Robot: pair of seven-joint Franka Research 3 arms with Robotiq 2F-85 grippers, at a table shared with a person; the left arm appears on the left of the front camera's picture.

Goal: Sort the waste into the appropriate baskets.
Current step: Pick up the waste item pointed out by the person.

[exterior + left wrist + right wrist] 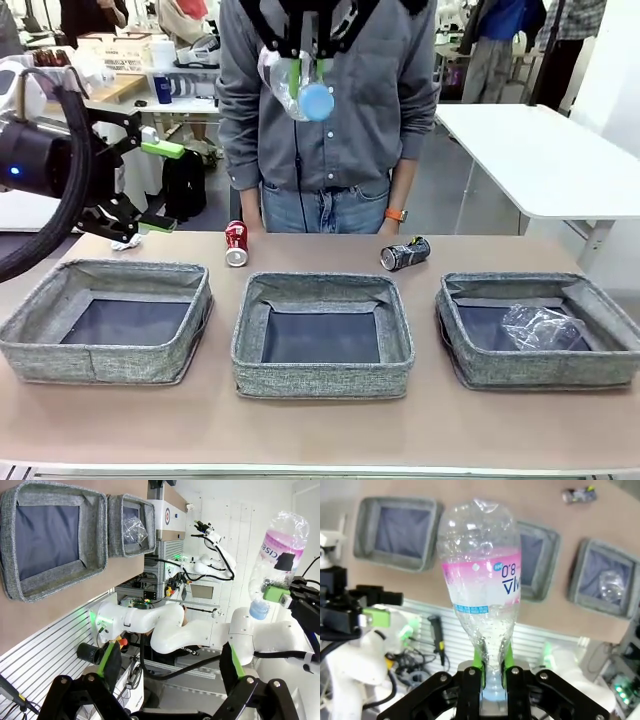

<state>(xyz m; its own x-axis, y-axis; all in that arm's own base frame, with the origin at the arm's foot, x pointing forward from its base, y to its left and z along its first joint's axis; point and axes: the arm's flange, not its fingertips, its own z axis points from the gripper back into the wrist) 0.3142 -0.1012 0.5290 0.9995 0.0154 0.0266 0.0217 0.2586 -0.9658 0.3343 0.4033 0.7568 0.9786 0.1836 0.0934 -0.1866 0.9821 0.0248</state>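
Nearest the robot, three grey woven bins stand in a row across the table. These are the left basket, the middle basket and the right basket, set apart from one another. A crumpled clear plastic bag lies on the dark bottom of the right basket.

Just beyond the row, the red can lies on its side behind the gap between the left and middle baskets, with one end turned toward the robot. The black-and-silver can lies on its side behind the gap between the middle and right baskets. Behind the left basket sits the small white paper wad.

The left gripper hangs over that far-left corner with its jaws spread wide and nothing between them. Its lower finger is well above the wad, not touching it.

High over the middle of the table, the right gripper is clamped on the neck of the pink-labelled bottle — the green pads pinch it just above the blue cap. The bottle's body points away from the fingers.

A person in a grey shirt stands at the far edge, behind the raised bottle.
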